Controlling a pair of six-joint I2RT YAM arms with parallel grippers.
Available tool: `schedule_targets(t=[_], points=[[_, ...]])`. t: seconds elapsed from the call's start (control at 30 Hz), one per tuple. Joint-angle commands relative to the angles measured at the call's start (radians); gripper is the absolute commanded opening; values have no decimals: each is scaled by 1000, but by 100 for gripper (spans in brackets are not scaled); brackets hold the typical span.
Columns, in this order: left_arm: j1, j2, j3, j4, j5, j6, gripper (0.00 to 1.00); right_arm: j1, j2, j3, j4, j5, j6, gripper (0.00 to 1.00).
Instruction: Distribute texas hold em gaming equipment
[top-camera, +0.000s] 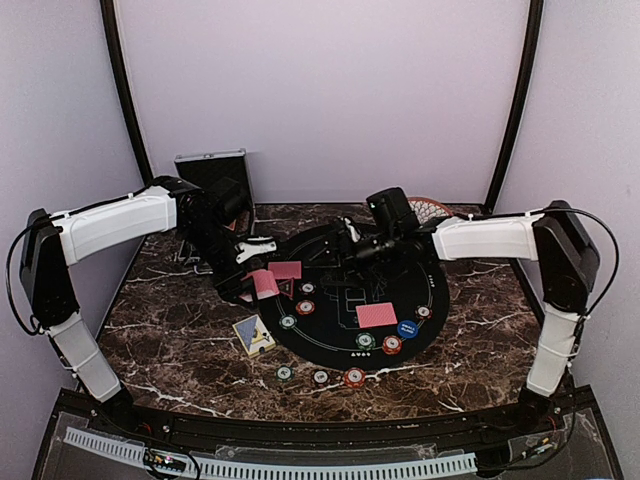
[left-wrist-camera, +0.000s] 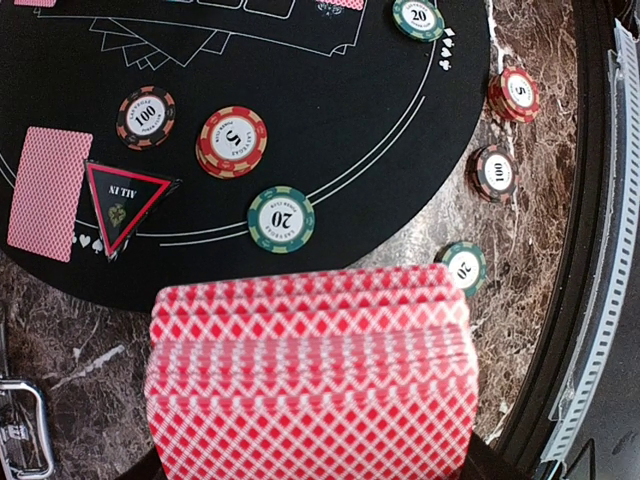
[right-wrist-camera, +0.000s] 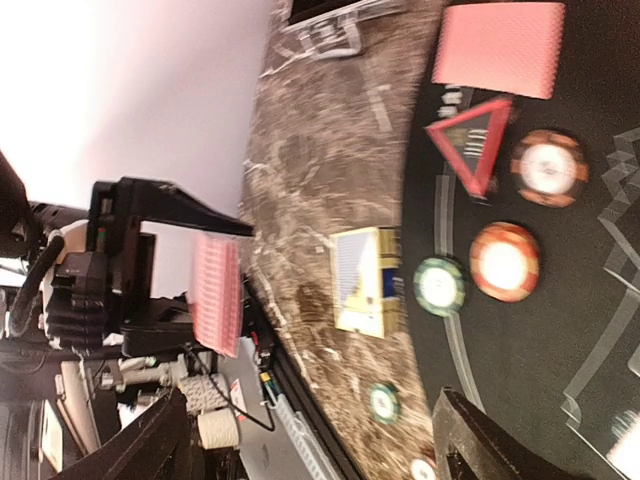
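My left gripper (top-camera: 258, 279) is shut on a fanned stack of red-backed playing cards (left-wrist-camera: 310, 380) and holds it over the left edge of the black poker mat (top-camera: 340, 300). Below the stack lie the red-edged black triangle marker (left-wrist-camera: 125, 205), a single card (left-wrist-camera: 50, 193), a black chip (left-wrist-camera: 145, 117), a red chip (left-wrist-camera: 232, 141) and a green chip (left-wrist-camera: 281, 218). Another card (top-camera: 376, 315) lies on the mat's right side beside a blue chip (top-camera: 407, 328). My right gripper (top-camera: 342, 240) hovers over the far part of the mat, open and empty.
A yellow and blue card box (top-camera: 254, 335) lies on the marble left of the mat. Three chips (top-camera: 320, 377) sit off the mat near the front. The silver case (top-camera: 212, 175) stands open at the back left. The woven dish (top-camera: 430, 210) is at the back right.
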Motion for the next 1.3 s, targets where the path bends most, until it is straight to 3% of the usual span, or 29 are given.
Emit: schedule_targets(t=[0.0, 0.73, 1.07, 1.27], points=[[4, -48, 23, 9, 35, -19, 0, 53, 80, 76, 161, -61, 112, 86], [5, -52, 25, 21, 46, -27, 0, 162, 312, 259, 312, -120, 245, 86], [5, -45, 29, 26, 43, -25, 0, 193, 411, 319, 501, -149, 405, 87], [5, -43, 29, 25, 41, -20, 0, 197, 449, 348, 522, -162, 445, 88]])
